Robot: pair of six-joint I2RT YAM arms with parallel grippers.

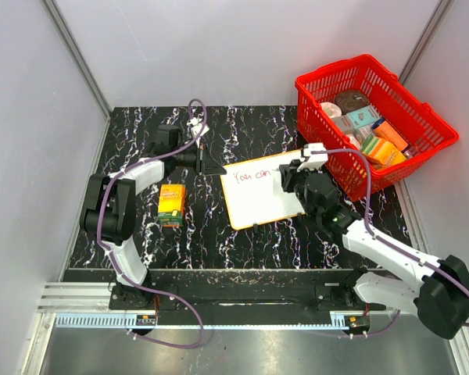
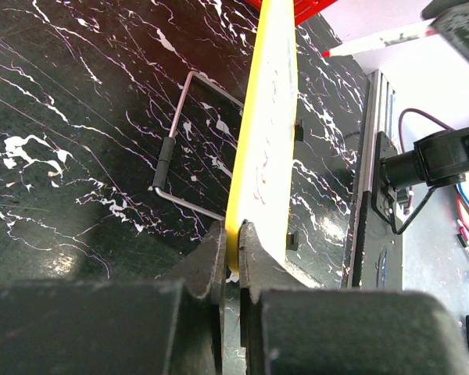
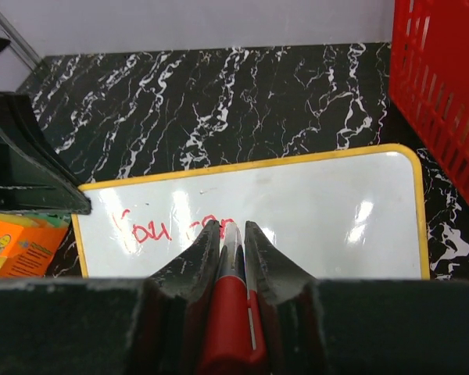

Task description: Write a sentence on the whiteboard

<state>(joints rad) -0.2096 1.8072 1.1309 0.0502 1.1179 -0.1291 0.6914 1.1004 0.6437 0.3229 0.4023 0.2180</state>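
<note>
The whiteboard (image 1: pixel 267 193) stands at a slant on the black marble table with a yellow rim. The sentence (image 1: pixel 248 176) reads "You can" in red; it also shows in the right wrist view (image 3: pixel 152 230). My left gripper (image 1: pixel 216 169) is shut on the board's left edge; in the left wrist view (image 2: pixel 233 248) its jaws pinch the yellow rim (image 2: pixel 254 133). My right gripper (image 1: pixel 286 181) is shut on a red marker (image 3: pixel 233 312), tip at the board just after "can" (image 3: pixel 231 231).
A red basket (image 1: pixel 373 117) with several packaged items stands at the back right, close to the board's right end. An orange carton (image 1: pixel 171 205) lies left of the board. A wire stand (image 2: pixel 189 148) lies beside the board's edge.
</note>
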